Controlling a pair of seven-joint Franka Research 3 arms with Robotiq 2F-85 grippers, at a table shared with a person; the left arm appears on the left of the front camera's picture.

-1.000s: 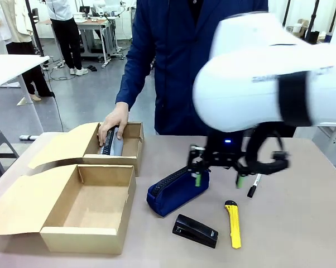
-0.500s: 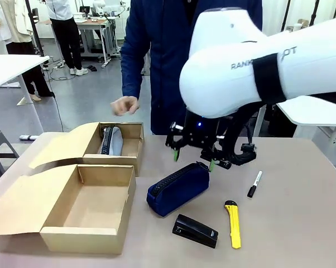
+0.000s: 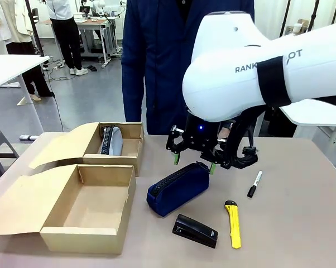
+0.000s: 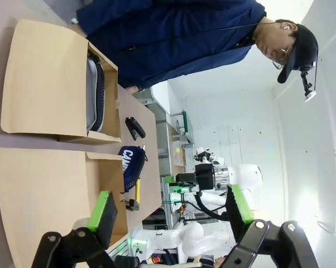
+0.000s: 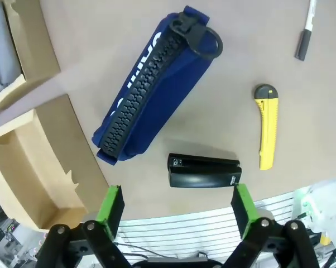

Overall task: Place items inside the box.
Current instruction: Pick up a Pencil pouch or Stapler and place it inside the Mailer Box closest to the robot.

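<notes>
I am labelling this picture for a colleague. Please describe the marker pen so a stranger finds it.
On the table, look right of the cardboard boxes, past the navy pouch. The marker pen lies farthest right, beyond the yellow utility knife; it alone is thin and white with a black end.

2 ea: boxes (image 3: 87, 231) (image 3: 135, 131), pouches (image 3: 176, 188) (image 3: 113, 140); 1 ea: stapler, knife (image 3: 233, 224), marker (image 3: 254, 183)

White, bulbous shell on the right arm (image 3: 240, 72), ringed by a black band (image 3: 274, 81), lettered in grey. Beneath, black right gripper (image 3: 193, 163) with small blue light (image 3: 200, 127), looping black cable (image 3: 247, 152), green pads (image 5: 110, 205). Same black linkage, round pivot screws, green pads on the left gripper (image 4: 171, 209). Navy jacket (image 3: 157, 56), black cap (image 4: 299, 53) on the person (image 3: 168, 95).
</notes>
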